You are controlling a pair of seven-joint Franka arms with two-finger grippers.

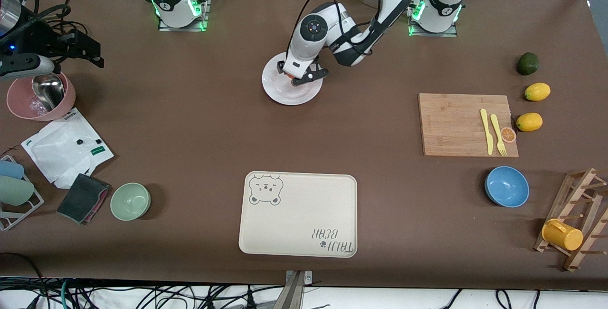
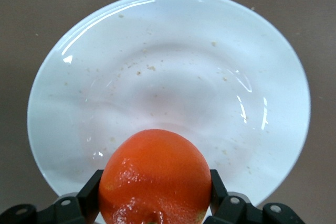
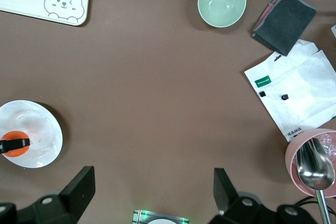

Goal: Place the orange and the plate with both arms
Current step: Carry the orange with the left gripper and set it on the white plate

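The white plate (image 1: 304, 92) lies on the brown table, midway between the two arms' bases. My left gripper (image 1: 298, 77) reaches in over it and is shut on the orange (image 1: 289, 75). In the left wrist view the glossy orange (image 2: 156, 174) sits between the black fingers (image 2: 90, 192) of the left gripper (image 2: 156, 190), over the plate (image 2: 168, 66); whether it touches the plate I cannot tell. The right gripper (image 3: 155, 182) waits open and holds nothing, high above the table by its own base. From there the plate (image 3: 42, 129) and the orange (image 3: 16, 148) also show.
A beige bear tray (image 1: 298, 214) lies near the front edge. Toward the left arm's end are a cutting board (image 1: 456, 123) with cutlery, two lemons (image 1: 537, 91), a blue bowl (image 1: 507, 186) and a mug rack (image 1: 577, 218). Toward the right arm's end are a green bowl (image 1: 130, 200), a white bag (image 1: 66, 147) and a pink bowl (image 1: 40, 96).
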